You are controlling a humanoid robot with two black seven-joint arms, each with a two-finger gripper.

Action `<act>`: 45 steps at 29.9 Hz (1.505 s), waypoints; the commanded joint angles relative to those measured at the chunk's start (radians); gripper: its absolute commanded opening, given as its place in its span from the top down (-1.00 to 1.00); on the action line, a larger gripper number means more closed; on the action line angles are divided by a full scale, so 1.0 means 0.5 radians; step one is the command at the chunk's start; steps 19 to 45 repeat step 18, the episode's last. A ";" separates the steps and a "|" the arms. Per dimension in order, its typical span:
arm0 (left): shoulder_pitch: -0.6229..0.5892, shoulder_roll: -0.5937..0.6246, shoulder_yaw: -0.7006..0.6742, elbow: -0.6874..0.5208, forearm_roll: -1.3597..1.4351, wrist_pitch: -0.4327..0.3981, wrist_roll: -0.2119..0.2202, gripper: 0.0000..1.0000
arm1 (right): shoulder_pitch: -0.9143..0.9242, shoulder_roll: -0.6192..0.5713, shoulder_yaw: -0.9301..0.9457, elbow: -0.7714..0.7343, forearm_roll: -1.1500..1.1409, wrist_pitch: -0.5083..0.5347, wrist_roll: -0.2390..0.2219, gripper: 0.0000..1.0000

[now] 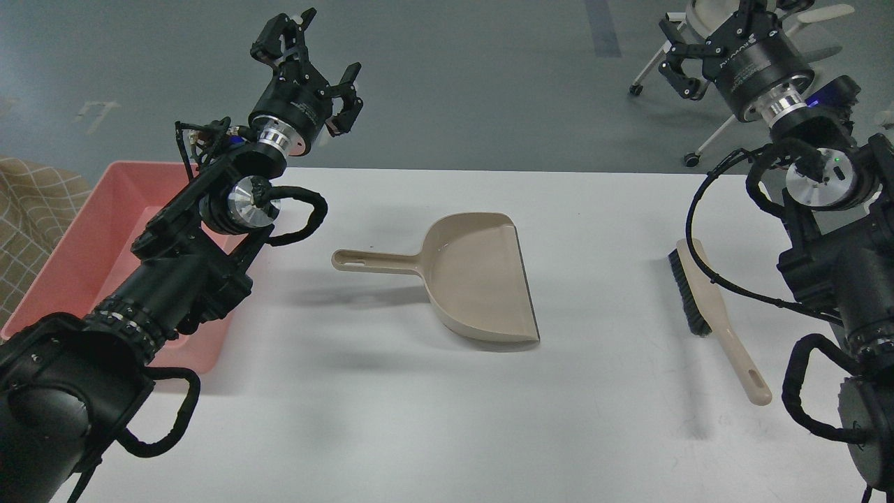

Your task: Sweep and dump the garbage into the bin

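The pink bin (91, 209) stands at the table's left edge, and my left arm covers much of it. The sponge piece and the bread slice are hidden behind that arm. My left gripper (314, 52) is open and empty, raised high above the table's far edge, right of the bin. My right gripper (705, 38) is open and empty, raised high beyond the table's far right corner. The beige dustpan (478, 279) lies flat at the table's middle, handle pointing left. The beige hand brush (702, 293) with dark bristles lies on the right.
The white table (419, 419) spans the view. A chair (712, 126) stands on the grey floor behind the right gripper. A checked tan cloth (28, 223) shows at the far left beside the bin.
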 commanded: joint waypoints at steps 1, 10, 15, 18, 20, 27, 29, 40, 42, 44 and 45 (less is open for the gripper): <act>0.003 -0.005 -0.091 0.038 -0.003 -0.067 -0.012 -0.83 | 0.009 0.062 -0.006 -0.100 0.072 0.008 0.003 -1.00; 0.169 -0.041 -0.383 0.038 -0.110 -0.303 0.067 -0.90 | 0.055 0.154 -0.019 -0.217 0.119 0.008 0.003 -1.00; 0.200 -0.029 -0.310 0.011 -0.113 -0.303 0.144 -0.90 | 0.052 0.148 -0.019 -0.202 0.119 0.008 0.003 -1.00; 0.194 -0.029 -0.288 0.008 -0.107 -0.306 0.147 -0.91 | 0.052 0.148 -0.016 -0.202 0.119 0.008 0.003 -1.00; 0.194 -0.029 -0.288 0.008 -0.107 -0.306 0.147 -0.91 | 0.052 0.148 -0.016 -0.202 0.119 0.008 0.003 -1.00; 0.194 -0.029 -0.288 0.008 -0.107 -0.306 0.147 -0.91 | 0.052 0.148 -0.016 -0.202 0.119 0.008 0.003 -1.00; 0.194 -0.029 -0.288 0.008 -0.107 -0.306 0.147 -0.91 | 0.052 0.148 -0.016 -0.202 0.119 0.008 0.003 -1.00; 0.194 -0.029 -0.288 0.008 -0.107 -0.306 0.147 -0.91 | 0.052 0.148 -0.016 -0.202 0.119 0.008 0.003 -1.00; 0.194 -0.029 -0.288 0.008 -0.107 -0.306 0.147 -0.91 | 0.052 0.148 -0.016 -0.202 0.119 0.008 0.003 -1.00; 0.194 -0.029 -0.288 0.008 -0.107 -0.306 0.147 -0.91 | 0.052 0.148 -0.016 -0.202 0.119 0.008 0.003 -1.00; 0.194 -0.029 -0.288 0.008 -0.107 -0.306 0.147 -0.91 | 0.052 0.148 -0.016 -0.202 0.119 0.008 0.003 -1.00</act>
